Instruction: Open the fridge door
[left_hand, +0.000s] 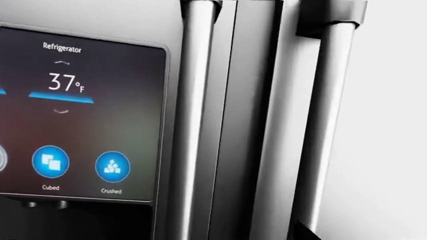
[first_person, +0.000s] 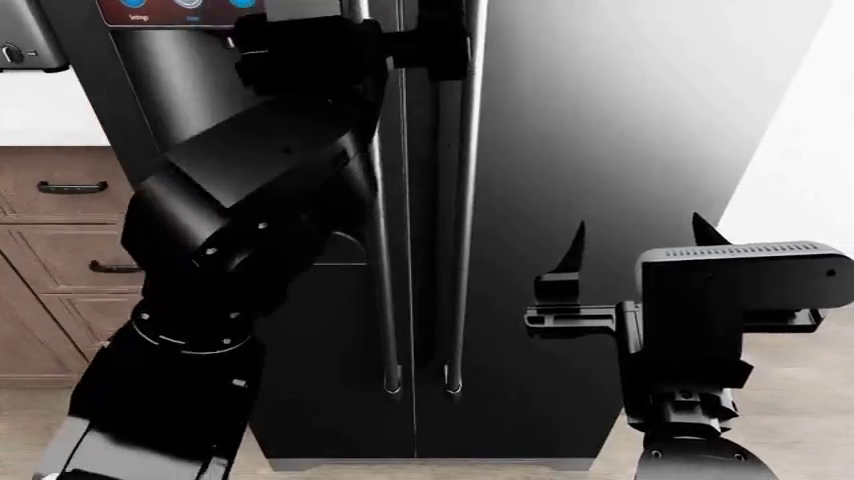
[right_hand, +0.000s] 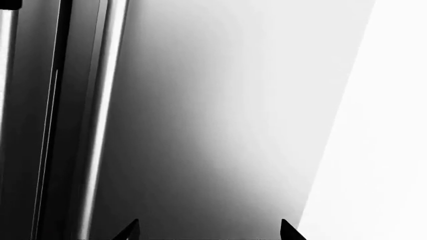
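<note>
fridge (first_person: 601, 150) doors shut; right end effector (first_person: 638, 245) spread, apart.

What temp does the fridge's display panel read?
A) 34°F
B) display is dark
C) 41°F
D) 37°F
D: in the left wrist view the display panel on the fridge shows "Refrigerator" above "37°F", lit, with Cubed and Crushed icons below.

Fridges: one (first_person: 601, 150)
Fridge bar handles: two (first_person: 380, 250) (first_person: 465, 250)
Wooden drawer fronts: three (first_person: 60, 185)
Grippers: two (first_person: 434, 40) (first_person: 638, 245)
Dispenser buttons: two (left_hand: 51, 161) (left_hand: 112, 166)
</note>
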